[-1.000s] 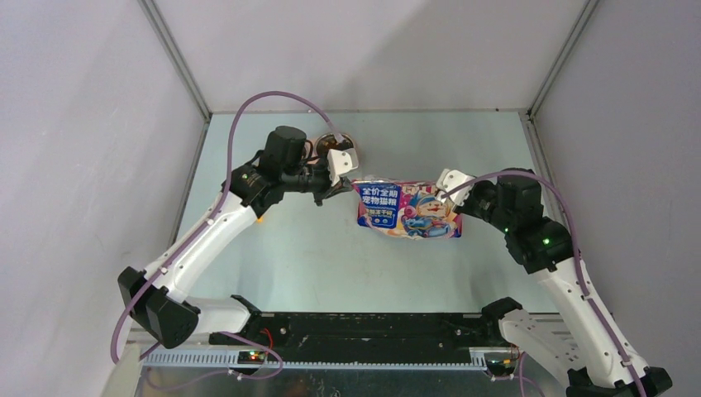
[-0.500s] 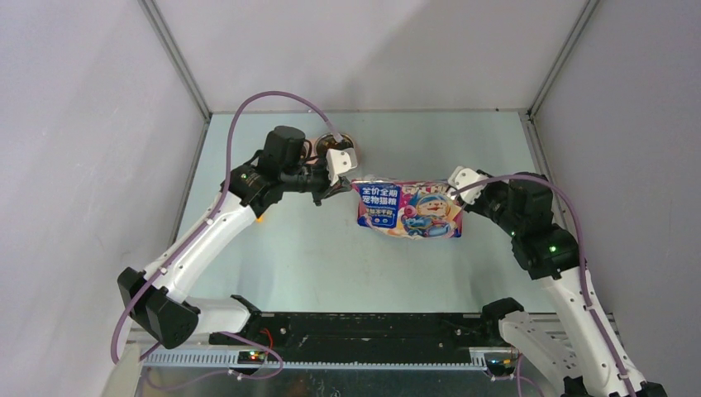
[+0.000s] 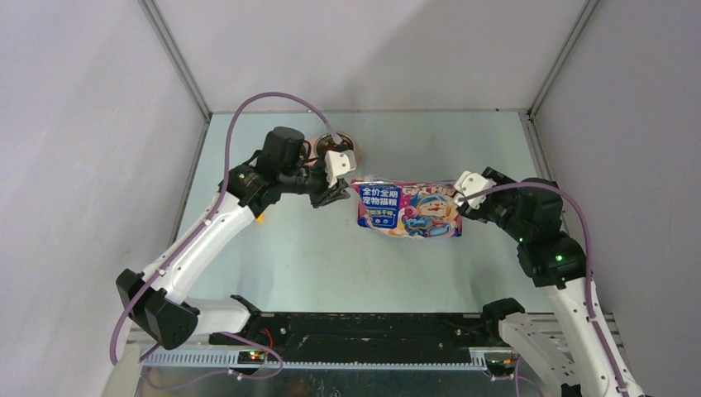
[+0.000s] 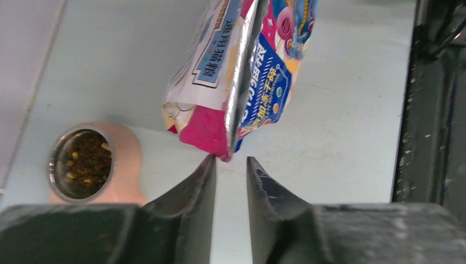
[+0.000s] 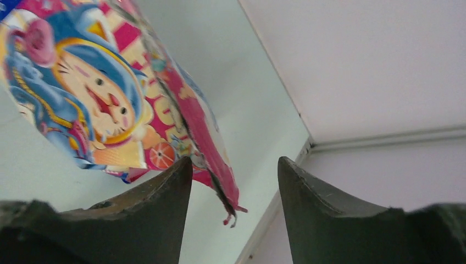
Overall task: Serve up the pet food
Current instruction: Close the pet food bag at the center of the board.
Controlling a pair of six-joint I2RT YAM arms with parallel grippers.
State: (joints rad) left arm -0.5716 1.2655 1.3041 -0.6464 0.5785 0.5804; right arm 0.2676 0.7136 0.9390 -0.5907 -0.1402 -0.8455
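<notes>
From above, the cat food bag (image 3: 409,209) is in the middle of the table (image 3: 314,256), between the left gripper (image 3: 345,192) and the right gripper (image 3: 460,197). In the left wrist view, the left gripper is open just a crack and the bag's pink corner sits right at its tips. Brown kibble (image 4: 85,164) lies in a steel bowl (image 4: 53,165) of the pink feeder (image 4: 129,165). In the right wrist view, the right gripper is wide open and holds nothing. The bag's torn edge hangs between its jaws.

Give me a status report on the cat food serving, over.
Left gripper open, tips at the bag corner. Right gripper open, bag edge between its fingers, unclamped. Kibble in the steel bowl. No obstruction seen.
</notes>
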